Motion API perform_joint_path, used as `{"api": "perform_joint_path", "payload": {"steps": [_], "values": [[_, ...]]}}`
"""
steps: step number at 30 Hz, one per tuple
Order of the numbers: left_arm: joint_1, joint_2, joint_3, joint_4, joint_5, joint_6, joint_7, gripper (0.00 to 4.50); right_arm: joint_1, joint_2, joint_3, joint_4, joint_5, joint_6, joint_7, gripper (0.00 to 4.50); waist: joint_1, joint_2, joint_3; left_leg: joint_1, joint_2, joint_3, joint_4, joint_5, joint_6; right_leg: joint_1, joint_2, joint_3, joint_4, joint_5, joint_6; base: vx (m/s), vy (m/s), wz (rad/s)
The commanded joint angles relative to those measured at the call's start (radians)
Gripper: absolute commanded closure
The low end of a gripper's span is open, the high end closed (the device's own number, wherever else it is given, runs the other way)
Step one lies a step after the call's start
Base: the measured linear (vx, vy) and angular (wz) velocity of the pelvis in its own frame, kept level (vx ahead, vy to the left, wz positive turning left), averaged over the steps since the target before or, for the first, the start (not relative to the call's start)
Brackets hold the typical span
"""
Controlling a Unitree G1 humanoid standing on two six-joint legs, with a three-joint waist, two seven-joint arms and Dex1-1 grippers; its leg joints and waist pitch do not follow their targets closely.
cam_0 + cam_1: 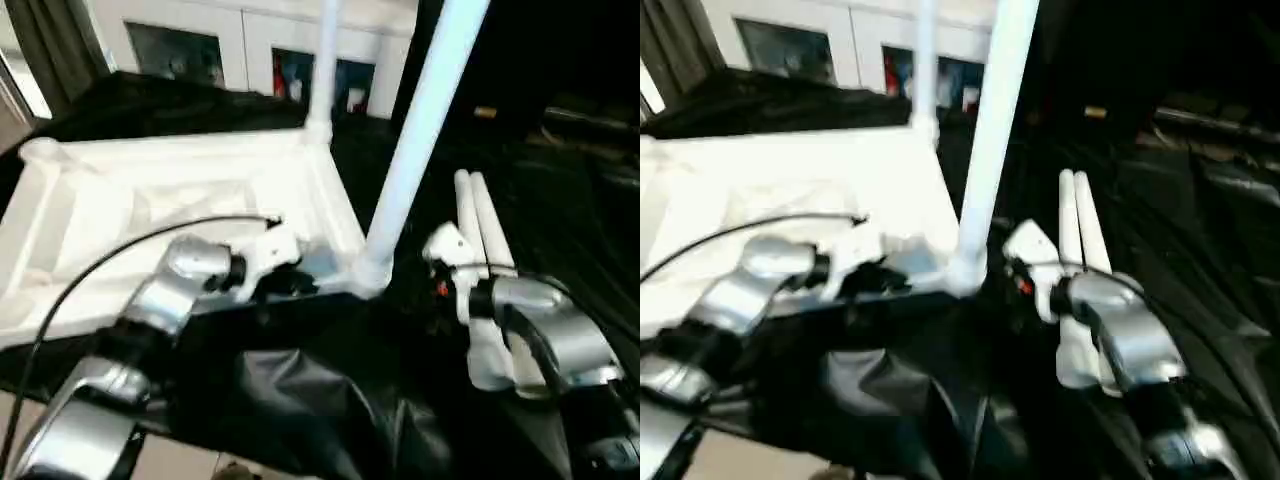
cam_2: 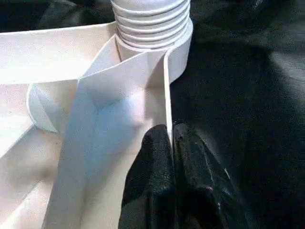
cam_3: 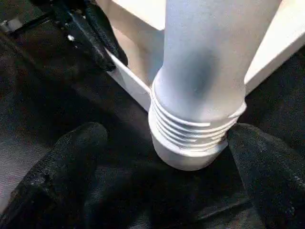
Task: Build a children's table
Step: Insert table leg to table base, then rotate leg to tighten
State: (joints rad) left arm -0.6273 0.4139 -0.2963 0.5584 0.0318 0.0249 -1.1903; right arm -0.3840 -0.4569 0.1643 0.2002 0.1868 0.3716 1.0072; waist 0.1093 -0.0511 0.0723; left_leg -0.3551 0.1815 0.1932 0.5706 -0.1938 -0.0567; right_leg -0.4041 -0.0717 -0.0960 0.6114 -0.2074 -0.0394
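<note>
White ribbed tabletop (image 1: 150,215), threaded tubular leg (image 3: 209,71)

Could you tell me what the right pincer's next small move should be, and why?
Probably closing the right pincer on the near-corner leg and twisting it further in. Its fingers stand open either side of the leg's base, threads still show above the corner socket, and the left pincer is shut on the tabletop's side wall, steadying it.

My forearms (image 1: 165,290) are rounded silver metal with black joint bands. A thin black cable (image 1: 120,248) arcs over my left one. White wrist housings (image 1: 270,250); small red mark at the right. Fingers (image 2: 157,191) black, finely textured.
</note>
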Motion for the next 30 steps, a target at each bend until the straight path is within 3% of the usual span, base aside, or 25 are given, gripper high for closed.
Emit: {"api": "perform_joint_path", "payload": {"steps": [1, 7, 13, 21, 30], "values": [[0.008, -0.011, -0.017, -0.076, -0.039, -0.014, -0.052, 4.50, -0.003, -0.003, 0.006, -0.044, 0.018, 0.000, 0.017, 0.06, 0.003, 0.002, -0.066, 0.008, 0.066, -0.023, -0.054, -0.079, 0.077, 0.065, -0.099, 0.073, -0.062, -0.044, -0.221, 0.000, 0.000, 0.00], [0.028, -0.001, -0.017, -0.114, -0.047, -0.003, -0.069, 4.50, -0.011, 0.008, 0.002, -0.028, 0.016, -0.016, 0.003, 0.06, 0.009, 0.002, -0.072, 0.008, 0.064, -0.023, -0.047, -0.021, 0.092, 0.065, -0.094, 0.072, -0.044, 0.064, -0.239, 0.000, 0.000, 0.00], [0.033, -0.001, -0.018, -0.126, -0.045, 0.004, -0.071, 4.50, -0.019, 0.018, 0.007, -0.008, 0.005, -0.033, -0.006, 0.06, 0.008, 0.001, -0.073, 0.005, 0.061, -0.023, -0.045, -0.041, 0.082, 0.069, -0.096, 0.071, -0.047, 0.026, -0.231, 0.000, 0.000, 0.00], [0.034, 0.002, -0.017, -0.126, -0.038, 0.007, -0.067, 4.50, -0.015, 0.010, 0.014, 0.000, -0.002, -0.047, 0.002, 0.60, 0.009, 0.001, -0.078, 0.003, 0.061, -0.025, -0.041, -0.028, 0.084, 0.071, -0.095, 0.070, -0.041, 0.041, -0.229, 0.000, 0.000, 0.00], [0.034, 0.004, -0.018, -0.121, -0.032, 0.003, -0.062, 4.50, -0.010, 0.015, 0.030, 0.020, -0.018, -0.069, 0.001, 1.47, 0.009, 0.001, -0.077, 0.004, 0.061, -0.025, -0.039, -0.076, 0.052, 0.068, -0.095, 0.071, -0.048, -0.044, -0.212, 0.000, 0.000, 0.00]]}}
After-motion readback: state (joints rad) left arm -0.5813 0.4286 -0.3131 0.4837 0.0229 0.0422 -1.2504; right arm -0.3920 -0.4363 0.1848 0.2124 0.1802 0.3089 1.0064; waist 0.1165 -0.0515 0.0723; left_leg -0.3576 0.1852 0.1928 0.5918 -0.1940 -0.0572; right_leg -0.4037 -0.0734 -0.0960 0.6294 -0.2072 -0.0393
